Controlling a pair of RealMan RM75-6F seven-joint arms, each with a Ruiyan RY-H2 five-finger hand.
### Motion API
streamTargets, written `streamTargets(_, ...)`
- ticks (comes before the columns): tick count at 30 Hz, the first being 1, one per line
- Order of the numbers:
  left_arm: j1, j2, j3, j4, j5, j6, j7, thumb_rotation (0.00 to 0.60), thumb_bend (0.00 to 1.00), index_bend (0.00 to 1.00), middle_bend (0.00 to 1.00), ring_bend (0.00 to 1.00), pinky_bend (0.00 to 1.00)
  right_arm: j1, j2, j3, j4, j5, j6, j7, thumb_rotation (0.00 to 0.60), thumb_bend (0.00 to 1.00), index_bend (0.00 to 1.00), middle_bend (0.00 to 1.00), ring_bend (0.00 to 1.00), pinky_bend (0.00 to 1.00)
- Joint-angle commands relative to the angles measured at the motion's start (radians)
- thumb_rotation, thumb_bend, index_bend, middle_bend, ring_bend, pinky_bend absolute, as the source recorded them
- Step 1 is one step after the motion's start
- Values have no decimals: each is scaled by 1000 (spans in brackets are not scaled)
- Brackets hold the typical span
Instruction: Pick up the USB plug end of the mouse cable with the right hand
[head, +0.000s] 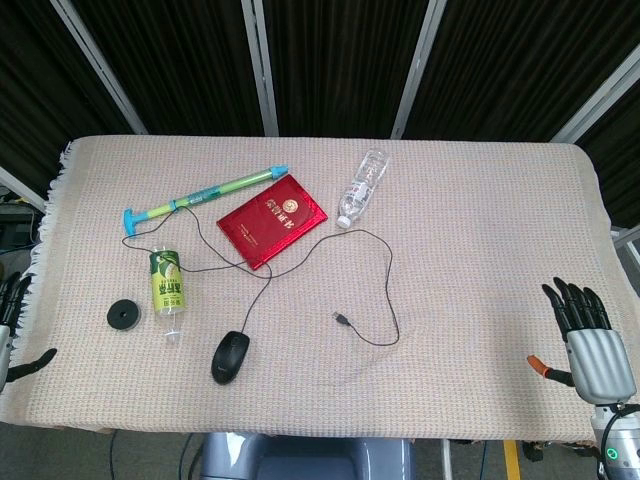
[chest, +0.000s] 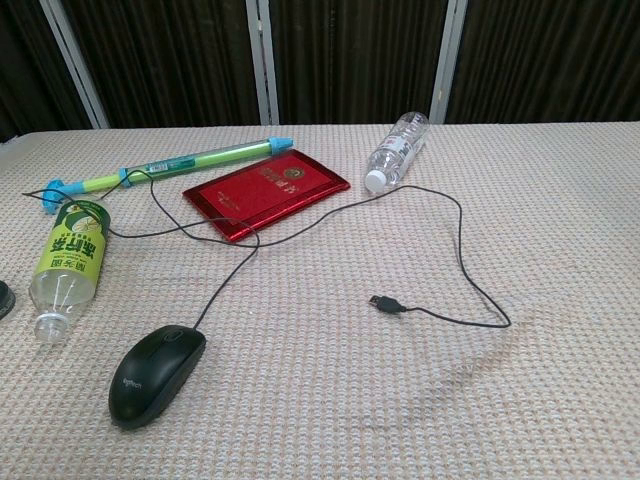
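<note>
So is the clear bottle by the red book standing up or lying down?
Lying down: the bottle rests on its side, cap toward the camera.

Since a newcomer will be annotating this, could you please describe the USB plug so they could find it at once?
Start at the black mouse near the table's front edge and follow its thin black cable through its loops. It ends right of the mouse in the USB plug, lying alone on bare cloth: a tiny dark connector, the smallest thing there.
</note>
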Motion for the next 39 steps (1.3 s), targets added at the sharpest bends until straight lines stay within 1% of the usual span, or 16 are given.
streamTargets(1, -1, 0, -2, 4, 0, -1, -12, 600, 106, 0, 0, 0, 0, 5, -3, 2, -2, -5, 0, -5, 600, 39, 0, 0, 0, 26)
streamTargets(9, -4, 3, -3, 0, -7, -13, -36, 600, 105, 0, 0, 0, 0, 5, -13, -10, -3, -15, -8, -24, 600, 40, 18, 0, 0, 26)
streamTargets(14, -2, 1, 9, 8, 4, -16, -30, 600, 108, 0, 0, 0, 0, 3, -17, -12, -22, -30, 7, -37, 600, 40, 46, 0, 0, 26)
streamTargets(20, 3, 3, 8, 1, 4, -7, -25, 600, 107, 0, 0, 0, 0, 9, -20, -18, -31, -41, -5, -49, 600, 39, 108, 19, 0, 26)
streamTargets(22, 3, 3, 14, 2, 5, -12, -20, 600, 108, 0, 0, 0, 0, 11, -17, -16, -42, -42, -4, -47, 600, 41, 144, 41, 0, 27)
streamTargets(28, 11, 7, 15, -1, 0, -6, -25, 600, 111, 0, 0, 0, 0, 29, -13, -8, -90, -39, -25, -53, 600, 57, 208, 86, 0, 47)
streamTargets(31, 14, 11, 16, -3, -3, -7, -29, 600, 110, 1, 0, 0, 0, 56, -7, 5, -131, -31, -63, -88, 600, 67, 263, 119, 5, 62)
streamTargets(34, 14, 12, 16, -5, -3, -7, -29, 600, 111, 3, 0, 0, 0, 102, -8, 41, -197, -1, -117, -150, 600, 69, 279, 128, 11, 65)
streamTargets(36, 14, 11, 17, -6, -1, -8, -25, 600, 114, 5, 0, 0, 0, 145, -19, 79, -257, 53, -170, -205, 600, 71, 284, 130, 12, 65)
streamTargets(39, 12, 10, 18, -9, -3, -14, -22, 600, 118, 9, 0, 0, 0, 213, -51, 139, -342, 171, -250, -296, 600, 79, 291, 134, 12, 65)
